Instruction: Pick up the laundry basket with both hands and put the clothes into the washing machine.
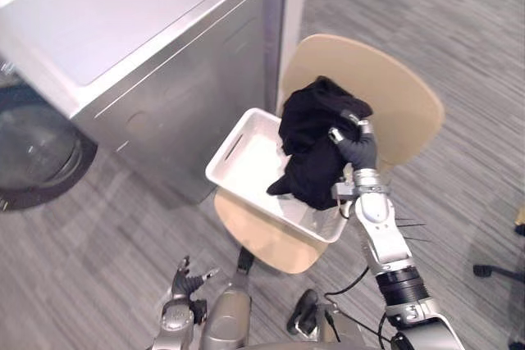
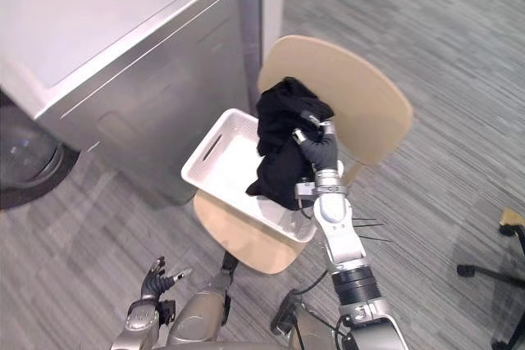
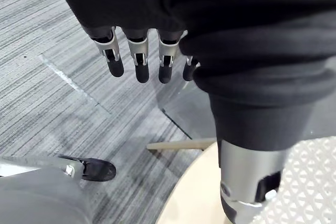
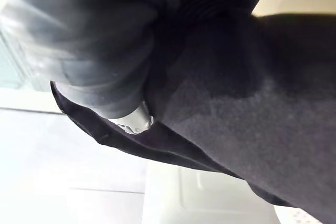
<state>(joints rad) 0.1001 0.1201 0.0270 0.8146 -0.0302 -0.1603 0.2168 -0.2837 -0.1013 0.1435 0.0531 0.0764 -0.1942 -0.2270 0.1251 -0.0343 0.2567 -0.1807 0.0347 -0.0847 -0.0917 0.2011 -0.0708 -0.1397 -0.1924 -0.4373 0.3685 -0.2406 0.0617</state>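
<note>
Brushed metal washing machine [image 1: 164,79], white plastic laundry basket [image 1: 239,161], matt black cloth garment [image 1: 310,141], smooth pale wood chair [image 1: 394,96], rough striped carpet [image 1: 459,47].

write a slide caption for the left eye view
Right hand grips a black garment at the white laundry basket on a chair beside the washing machine

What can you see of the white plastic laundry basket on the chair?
The white rectangular plastic laundry basket is shallow and open-topped, with a slot handle in one end wall and a lattice-patterned floor. It sits on the seat of the tan wooden chair, beside the silver washing machine. The crumpled black garment, gripped by the right hand, hangs with its lower end inside the basket.
</note>
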